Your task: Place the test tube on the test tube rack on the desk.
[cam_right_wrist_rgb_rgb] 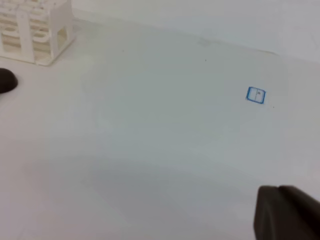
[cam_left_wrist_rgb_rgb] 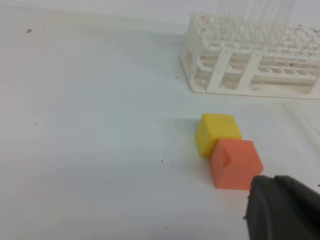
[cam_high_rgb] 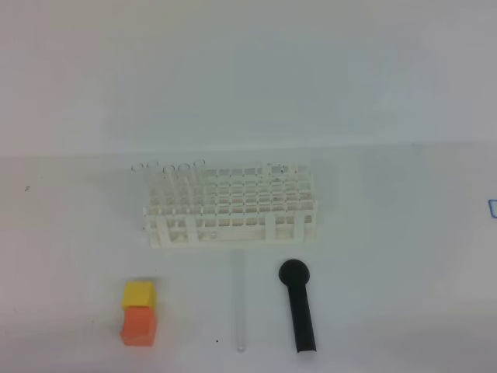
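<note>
The test tube [cam_high_rgb: 240,303] lies flat on the desk [cam_high_rgb: 70,233], its length pointing straight at the rack [cam_high_rgb: 230,208] just beyond. My left gripper [cam_left_wrist_rgb_rgb: 282,207] and right gripper [cam_right_wrist_rgb_rgb: 285,212] are both shut and empty; the left looks clearly nearer.

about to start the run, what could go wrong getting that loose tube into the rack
1. The test tube is nearly invisible on the white desk, so a grasp could miss or roll it.
2. The black stick lies close beside it and could be nudged.
3. The test tube rack already holds tubes at its back left, so lowering there may strike glass.
</note>
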Tool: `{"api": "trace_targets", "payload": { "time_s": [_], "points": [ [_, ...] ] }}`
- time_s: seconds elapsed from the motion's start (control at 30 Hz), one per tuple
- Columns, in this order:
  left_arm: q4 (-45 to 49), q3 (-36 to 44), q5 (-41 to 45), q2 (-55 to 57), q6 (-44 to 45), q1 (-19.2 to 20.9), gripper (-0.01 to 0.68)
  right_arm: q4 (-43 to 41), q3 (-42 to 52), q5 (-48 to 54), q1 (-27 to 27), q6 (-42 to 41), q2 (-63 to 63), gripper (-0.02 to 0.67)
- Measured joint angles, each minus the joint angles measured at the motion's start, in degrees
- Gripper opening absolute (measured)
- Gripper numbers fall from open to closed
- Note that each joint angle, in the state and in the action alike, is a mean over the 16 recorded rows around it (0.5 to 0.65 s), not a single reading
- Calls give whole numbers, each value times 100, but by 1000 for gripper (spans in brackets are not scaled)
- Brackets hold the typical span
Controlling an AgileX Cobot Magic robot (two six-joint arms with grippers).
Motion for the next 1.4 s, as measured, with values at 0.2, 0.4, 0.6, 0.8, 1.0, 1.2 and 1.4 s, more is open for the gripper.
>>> {"api": "trace_targets", "payload": {
  "time_s": [0.2,0.4,0.6,0.8,1.0,1.2,1.4],
  "points": [
    [0,0,0,0,0,0,-1,0,0,0,0,0,0,-1],
    [0,0,0,0,0,0,-1,0,0,0,0,-1,0,-1],
    [0,0,-34,0,0,0,-1,0,0,0,0,-1,0,-1],
    [0,0,-454,0,0,0,-1,0,0,0,0,-1,0,-1],
    [0,0,-1410,0,0,0,-1,0,0,0,0,-1,0,-1],
    [0,0,-2497,0,0,1,-1,22,1,-15,0,-5,0,-1],
    [0,0,-3253,0,0,6,-1,140,13,-316,0,-14,0,-1]
  ]
}}
